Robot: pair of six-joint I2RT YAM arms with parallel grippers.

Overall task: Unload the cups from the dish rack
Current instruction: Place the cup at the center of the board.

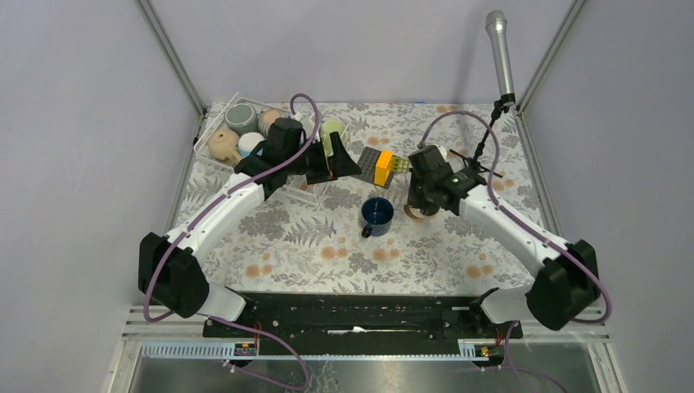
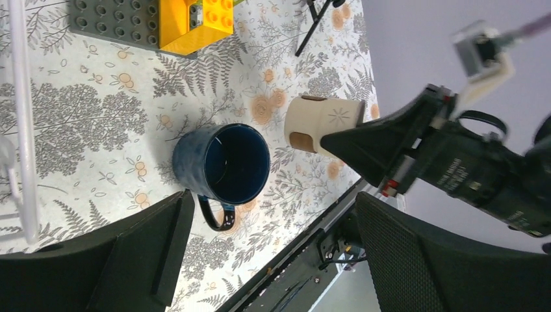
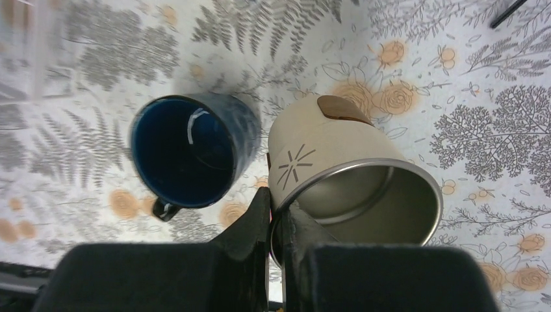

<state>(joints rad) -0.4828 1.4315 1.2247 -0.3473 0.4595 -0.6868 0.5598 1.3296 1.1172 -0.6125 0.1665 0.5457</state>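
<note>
My right jaws are pinched tight on the rim of the cream steel-lined mug, one finger inside and one outside, and the mug hangs tilted low over the desk; I can't tell whether its base touches. Just beside it to the left, the navy mug stands upright on the desk, handle toward the arm bases. My left jaws are spread wide with nothing between them, up by the right end of the dish rack, with a pale green mug just beyond them. A grey mug and a tan mug sit in the rack. Between the arms lie a dark studded plate and a yellow block.
</note>
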